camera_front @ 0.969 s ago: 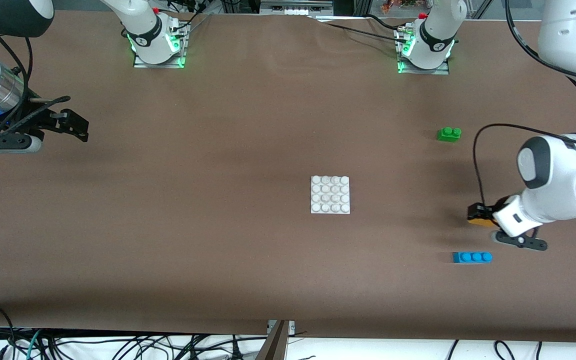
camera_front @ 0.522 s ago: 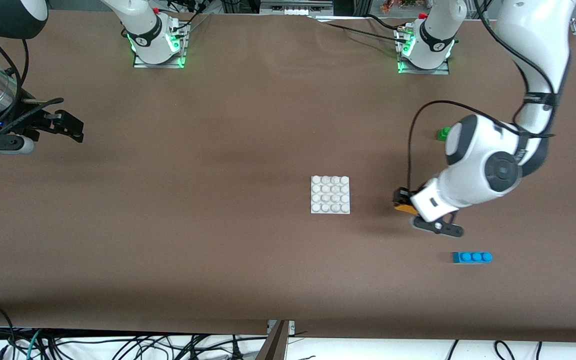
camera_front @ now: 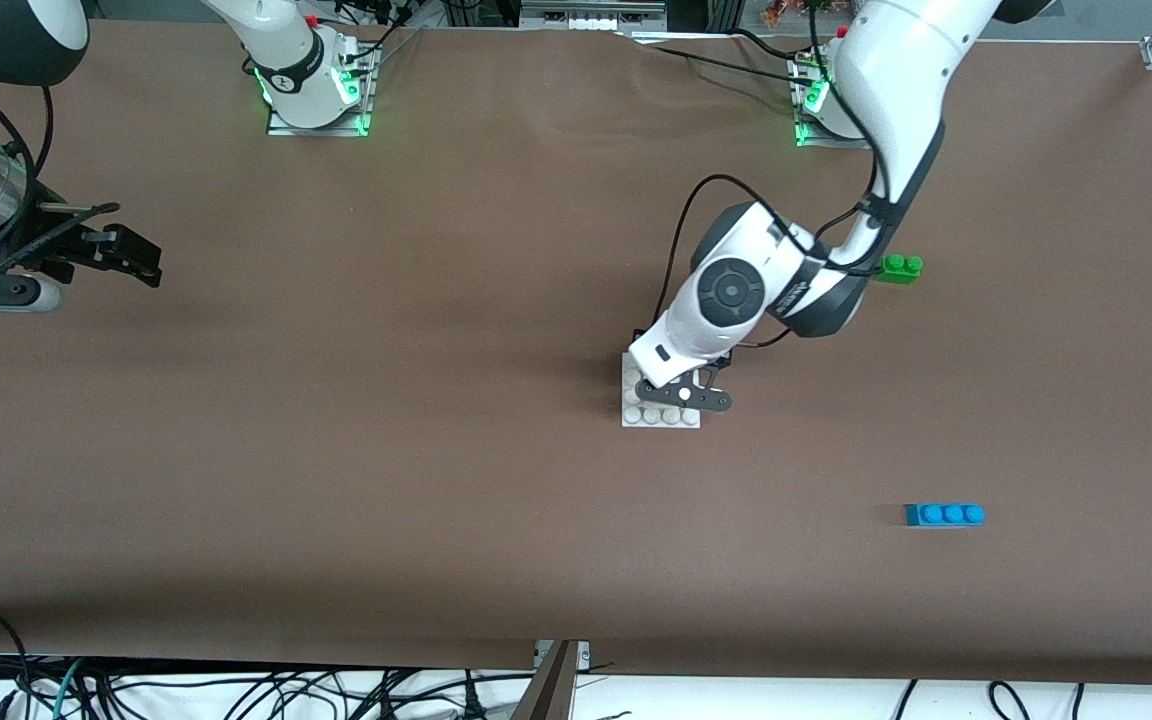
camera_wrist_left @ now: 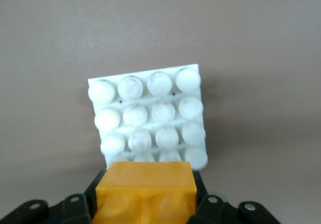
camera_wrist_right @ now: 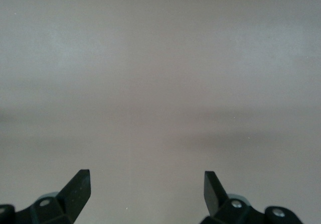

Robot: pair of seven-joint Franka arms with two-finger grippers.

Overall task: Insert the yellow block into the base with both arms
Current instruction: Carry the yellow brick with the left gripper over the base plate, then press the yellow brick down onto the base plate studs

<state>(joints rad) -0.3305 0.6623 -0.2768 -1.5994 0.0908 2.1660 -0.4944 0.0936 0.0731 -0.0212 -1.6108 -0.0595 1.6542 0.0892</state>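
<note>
The yellow block (camera_wrist_left: pixel 145 189) is gripped between the jaws of my left gripper (camera_wrist_left: pixel 145 184), as the left wrist view shows. It hangs over the edge of the white studded base (camera_wrist_left: pixel 150 113). In the front view my left gripper (camera_front: pixel 648 340) is over the base (camera_front: pixel 661 416), and the wrist hides the block and part of the base. I cannot tell whether the block touches the studs. My right gripper (camera_front: pixel 136 255) is open and empty, waiting over bare table at the right arm's end; its jaws (camera_wrist_right: pixel 147 186) stand wide apart.
A green two-stud brick (camera_front: pixel 898 267) lies beside the left arm's elbow, farther from the front camera than the base. A blue three-stud brick (camera_front: pixel 944 514) lies nearer the front camera, toward the left arm's end. Brown table surface surrounds the base.
My left arm has carried the yellow block from near the blue brick across to above the base. The right gripper has drifted slightly.
</note>
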